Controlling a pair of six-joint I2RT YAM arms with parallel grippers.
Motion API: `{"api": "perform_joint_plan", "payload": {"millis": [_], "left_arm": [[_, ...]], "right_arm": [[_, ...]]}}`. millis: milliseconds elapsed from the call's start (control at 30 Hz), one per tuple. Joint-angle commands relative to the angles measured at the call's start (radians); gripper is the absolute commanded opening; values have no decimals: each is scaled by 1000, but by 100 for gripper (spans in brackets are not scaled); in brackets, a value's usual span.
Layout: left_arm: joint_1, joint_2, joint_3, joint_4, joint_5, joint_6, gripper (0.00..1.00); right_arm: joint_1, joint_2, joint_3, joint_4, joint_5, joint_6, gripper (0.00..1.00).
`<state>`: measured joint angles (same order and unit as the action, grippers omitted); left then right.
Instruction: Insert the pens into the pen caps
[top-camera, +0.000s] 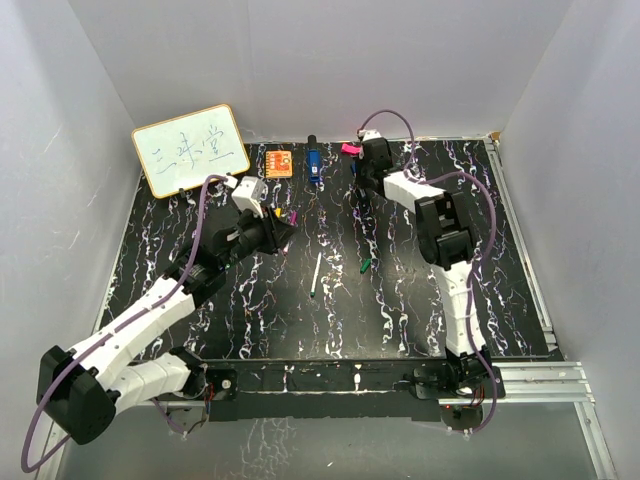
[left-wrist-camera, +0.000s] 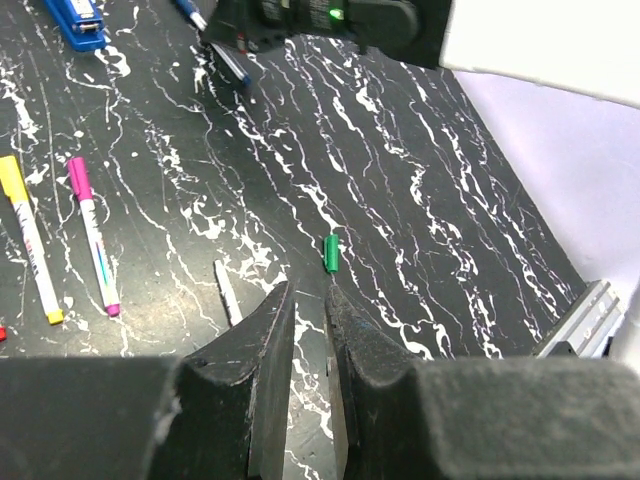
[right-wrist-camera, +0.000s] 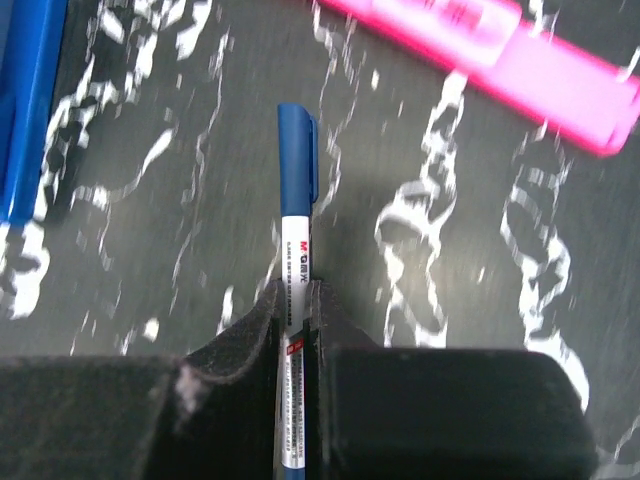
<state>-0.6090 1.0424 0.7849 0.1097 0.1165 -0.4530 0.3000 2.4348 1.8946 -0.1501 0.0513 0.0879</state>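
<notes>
My right hand (right-wrist-camera: 295, 320) is clamped on a white-barrelled pen (right-wrist-camera: 296, 245) at the far side of the worktop (right-wrist-camera: 420, 300). The fingers pinch the barrel from either side and its blue cap (right-wrist-camera: 297, 150) pokes out ahead of them. I can't tell whether the pen rests on the surface or sits just above it.

My first worry is the hold. I have only a thin line of contact, and the whole capped end sits forward of the pinch. On a lift I'd expect it to swivel or droop, and a crooked pen won't meet anything squarely. My second worry is the neighbours: the pink utility knife lies near on one side and a blue object (right-wrist-camera: 25, 110) on the other, so a sideways swing could knock either. Third, this pen already looks capped to me, so I may be gripping one that needs no work.

My left hand (left-wrist-camera: 310, 310) hovers over the middle of the worktop, fingers nearly together, with a thin slit between them and nothing I can see in it. Just ahead lies the loose green cap (left-wrist-camera: 331, 253), and a bare pen (left-wrist-camera: 228, 292) is just beside my fingers. The cap is small and light, so a clumsy descent could flick it away, or shove the bare pen askew
</notes>
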Motion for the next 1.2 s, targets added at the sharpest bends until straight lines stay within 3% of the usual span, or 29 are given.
{"api": "perform_joint_plan", "payload": {"millis": [0,200,367,600,900,1033,1167], "left_arm": [[2,-12,-19,-34,-55,5,17],[3,40,-91,48,-15,-8,20],[3,69,-157,139,26,-50,22],[3,133,-198,251,90,-67,29],[3,154,-341,635,220,-127,38],[3,153,-361,706,232,-149,39],[3,127,-356,672,207,-135,39]], "right_arm": [[25,-114,-235,-143,-110,146,0],[44,-358,-604,102,-279,274,0],[52,-524,-813,234,-387,355,0],[76,-636,-918,326,-405,382,0],[77,-840,-974,644,-497,497,0],[76,-918,-1040,795,-544,556,0],[80,-945,-1091,854,-536,597,0]]}}
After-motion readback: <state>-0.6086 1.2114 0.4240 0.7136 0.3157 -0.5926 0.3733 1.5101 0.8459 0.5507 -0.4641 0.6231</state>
